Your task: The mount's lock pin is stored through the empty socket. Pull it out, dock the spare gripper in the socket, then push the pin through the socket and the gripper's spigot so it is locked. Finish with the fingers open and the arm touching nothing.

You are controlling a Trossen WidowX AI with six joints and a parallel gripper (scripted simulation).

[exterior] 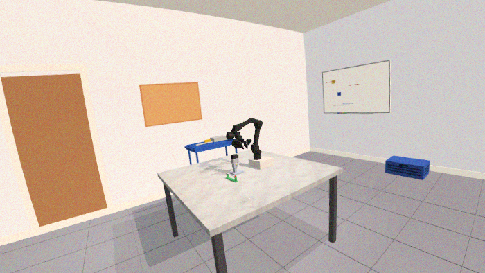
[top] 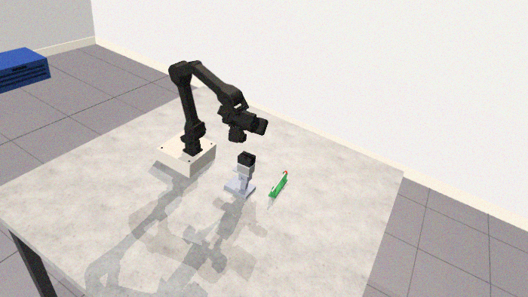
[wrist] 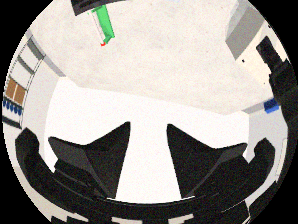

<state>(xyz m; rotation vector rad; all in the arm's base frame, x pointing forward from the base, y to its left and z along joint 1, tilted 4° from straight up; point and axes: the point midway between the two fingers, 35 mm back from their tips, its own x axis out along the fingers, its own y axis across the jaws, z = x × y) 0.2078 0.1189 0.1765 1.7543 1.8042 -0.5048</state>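
The spare gripper [top: 246,164] [exterior: 234,158], with a black top and a grey body, stands upright on the pale blue-grey mount [top: 231,187] [exterior: 240,172]. Whether it is fully seated is too small to tell. A white lock pin [top: 280,181] [wrist: 97,26] with a red end lies along the green holder [top: 277,191] [exterior: 231,179] [wrist: 105,22], beside the mount and apart from it. No pin is visible through the socket. My gripper [wrist: 149,125] is partly open, with nothing between its fingers. It hangs above the spare gripper, clear of it.
The arm stands on a cream base block [top: 203,160] [exterior: 260,163] behind the mount. The marble-patterned table [top: 320,211] [exterior: 277,180] carries the base, mount and holder. The white wall [top: 320,68] rises beyond the table's far edge. A dark part shows at the wrist view's top edge.
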